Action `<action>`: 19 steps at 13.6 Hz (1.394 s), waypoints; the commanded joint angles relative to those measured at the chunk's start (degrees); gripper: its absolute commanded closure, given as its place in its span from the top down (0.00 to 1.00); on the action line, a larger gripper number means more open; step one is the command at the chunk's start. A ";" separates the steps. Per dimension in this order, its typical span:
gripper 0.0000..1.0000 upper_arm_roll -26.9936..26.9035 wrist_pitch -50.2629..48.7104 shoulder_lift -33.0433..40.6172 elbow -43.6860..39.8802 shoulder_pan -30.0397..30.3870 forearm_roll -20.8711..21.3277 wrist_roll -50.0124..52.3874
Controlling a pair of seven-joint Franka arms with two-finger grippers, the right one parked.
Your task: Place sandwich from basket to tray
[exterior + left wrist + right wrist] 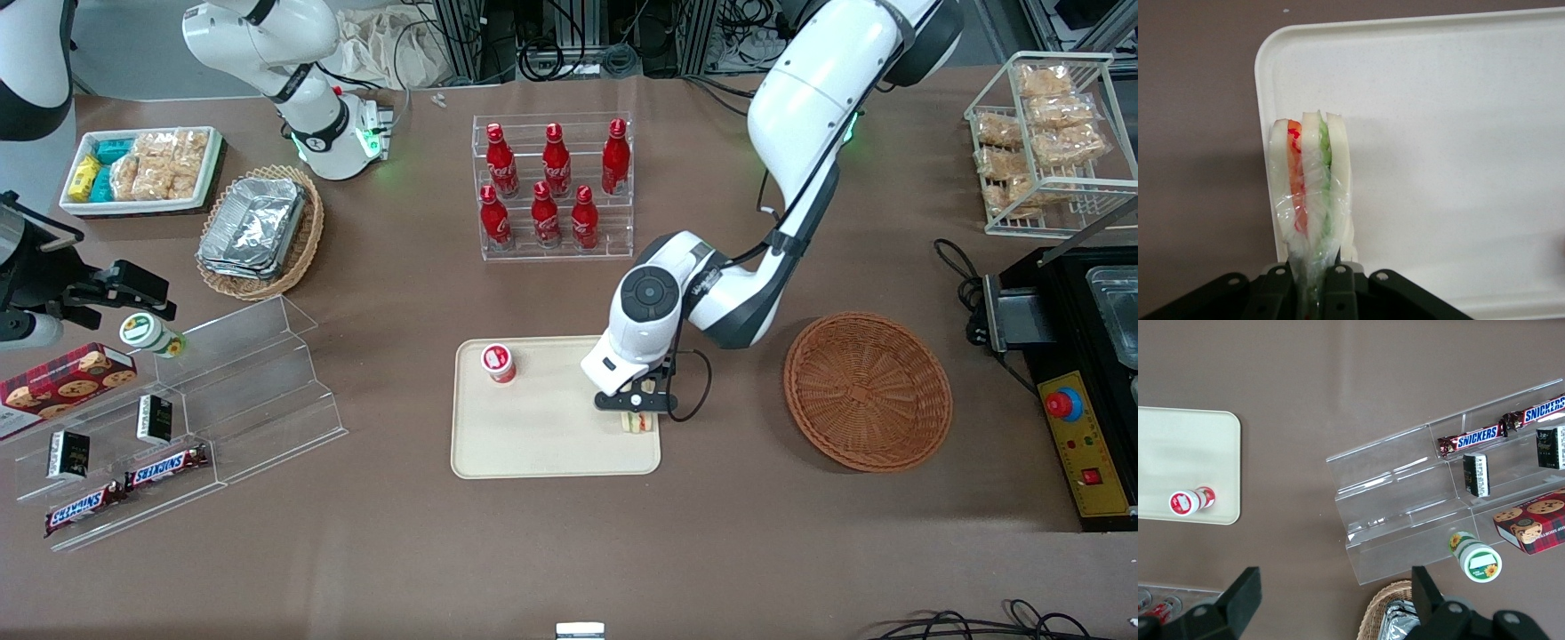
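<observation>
The clear-wrapped sandwich [637, 421] [1310, 193] shows white bread with red and green filling layers. My left gripper [637, 411] [1310, 290] is shut on its narrow end and holds it over the cream tray [542, 440] [1451, 133], near the tray edge closest to the basket. The reddish-brown wicker basket [867, 389] lies beside the tray, toward the working arm's end of the table, with nothing in it.
A small red-and-white cup [499, 363] [1190, 501] stands on the tray. A clear rack of red bottles [553, 184] is farther from the front camera. A clear stepped shelf with snack bars [178, 418] and a tan basket of foil containers [258, 229] lie toward the parked arm's end.
</observation>
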State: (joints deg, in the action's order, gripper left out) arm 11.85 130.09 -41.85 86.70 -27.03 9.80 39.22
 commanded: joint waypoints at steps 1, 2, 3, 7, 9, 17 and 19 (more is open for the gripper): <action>0.00 0.28 2.79 -2.97 -1.98 1.02 0.48 -0.11; 0.09 0.28 3.15 -3.23 -1.98 1.10 0.48 -0.11; 0.40 0.28 3.15 -3.24 -1.98 1.10 0.40 0.06; 0.99 0.46 -5.06 0.44 -1.98 1.71 -3.19 -0.19; 0.99 0.55 -14.64 4.48 -1.89 3.30 -5.39 -4.04; 0.99 0.11 -41.12 16.79 -1.63 15.41 -6.20 -18.36; 0.99 0.11 -44.56 20.13 -1.71 19.98 -6.20 -26.00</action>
State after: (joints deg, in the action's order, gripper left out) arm 11.46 88.24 -25.92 83.61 -11.07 4.29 19.08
